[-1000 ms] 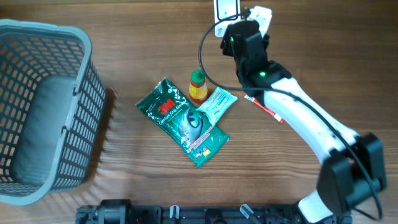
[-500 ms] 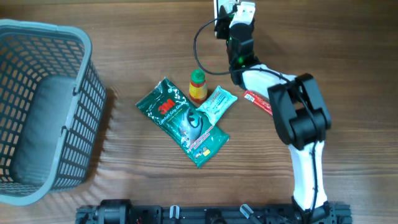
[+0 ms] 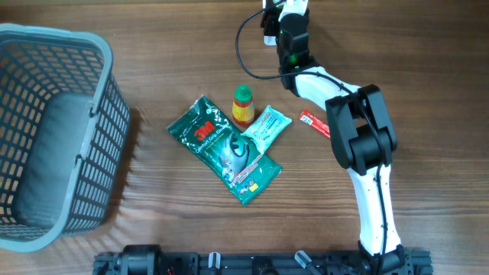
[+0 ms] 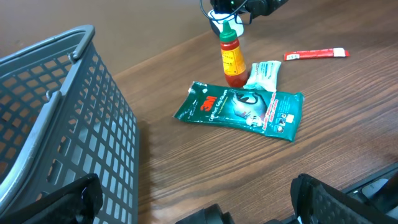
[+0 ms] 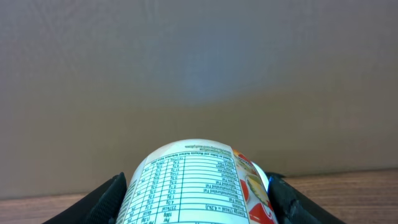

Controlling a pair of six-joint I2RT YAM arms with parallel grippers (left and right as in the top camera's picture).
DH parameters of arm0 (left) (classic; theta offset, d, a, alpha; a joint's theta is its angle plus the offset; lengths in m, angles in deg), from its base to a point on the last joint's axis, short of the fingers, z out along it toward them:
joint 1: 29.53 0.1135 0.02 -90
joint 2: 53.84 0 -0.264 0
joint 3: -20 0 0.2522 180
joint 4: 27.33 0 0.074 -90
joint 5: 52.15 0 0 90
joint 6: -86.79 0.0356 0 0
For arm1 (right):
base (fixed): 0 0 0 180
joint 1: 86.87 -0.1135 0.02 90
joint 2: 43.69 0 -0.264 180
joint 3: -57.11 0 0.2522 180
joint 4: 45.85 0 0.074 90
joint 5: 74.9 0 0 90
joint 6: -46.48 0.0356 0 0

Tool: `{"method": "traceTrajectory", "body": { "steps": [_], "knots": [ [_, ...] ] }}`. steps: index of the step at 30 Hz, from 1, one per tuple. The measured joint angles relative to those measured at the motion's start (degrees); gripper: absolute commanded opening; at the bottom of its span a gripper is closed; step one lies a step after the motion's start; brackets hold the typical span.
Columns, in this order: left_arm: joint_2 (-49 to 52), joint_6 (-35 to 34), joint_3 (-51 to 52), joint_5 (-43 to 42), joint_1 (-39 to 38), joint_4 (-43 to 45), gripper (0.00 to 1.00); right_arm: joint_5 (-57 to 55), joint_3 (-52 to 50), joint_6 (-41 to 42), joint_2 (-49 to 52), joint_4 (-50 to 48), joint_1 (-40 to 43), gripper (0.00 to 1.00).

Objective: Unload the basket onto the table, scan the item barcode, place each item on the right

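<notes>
The item is a white tub [image 5: 196, 183] with a printed nutrition table and fruit pictures. My right gripper [image 5: 196, 202] is shut on it, one black finger [image 5: 109, 198] on each side, the label facing the camera. From overhead the right gripper [image 3: 292, 17] is at the table's far edge, next to a white device [image 3: 269, 14] that is partly hidden. A barcode does not show in any view. My left gripper [image 4: 205, 202] hangs open and empty, high over the near table between the basket and the packets.
A grey mesh basket [image 3: 53, 137] fills the left side. In the middle lie a green 3M packet [image 3: 224, 150], an upright sauce bottle [image 3: 243, 106] and a pale teal sachet [image 3: 266, 127]. A red sachet [image 3: 315, 123] lies to the right.
The right arm has folded back and its gripper has carried the tub to the far edge. The things on the table have not moved.
</notes>
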Motion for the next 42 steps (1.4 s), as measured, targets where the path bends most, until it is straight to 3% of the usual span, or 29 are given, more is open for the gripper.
{"method": "traceTrajectory", "body": {
  "steps": [3, 7, 12, 18, 22, 30, 33, 34, 35, 42],
  "knots": [
    [0.0, 0.0, 0.0, 0.0, 0.0, 0.0, 1.0, 0.7, -0.1, -0.3, -3.3, 9.6, 0.5, 0.34],
    [0.0, 0.0, -0.1, 0.0, 0.0, 0.0, 1.0, 1.7, 0.0, -0.2, -18.6, 31.2, 5.7, 0.34],
    [0.0, 0.0, 0.0, 0.0, 0.0, 0.0, 1.0, 1.6, 2.1, 5.6, -34.2, 55.5, 23.6, 0.36],
    [0.0, 0.0, -0.1, 0.0, 0.0, 0.0, 1.0, 4.4, 1.5, 11.2, -31.7, 78.8, 48.2, 0.36],
    [0.0, 0.0, -0.1, 0.0, 0.0, 0.0, 1.0, 7.8, 1.1, 11.8, -27.6, 81.1, 57.4, 0.45],
    [0.0, 0.0, -0.1, 0.0, 0.0, 0.0, 1.0, 9.3, -1.0, 10.5, -15.3, 81.3, 69.0, 0.46],
    [0.0, 0.0, -0.1, 0.0, 0.0, 0.0, 1.0, 10.0, -1.2, 10.1, -13.9, 79.0, 72.0, 0.63],
    [0.0, 0.0, -0.1, 0.0, 0.0, 0.0, 1.0, 10.0, -1.2, 10.1, -13.9, 78.9, 72.5, 0.96],
    [0.0, 0.0, -0.1, 0.0, 0.0, 0.0, 1.0, 10.0, -1.2, 10.1, -13.9, 78.6, 73.7, 1.0],
    [0.0, 0.0, -0.1, 0.0, 0.0, 0.0, 1.0, 13.3, 0.9, 11.0, -15.6, 78.7, 75.3, 1.0]
  ]
}}
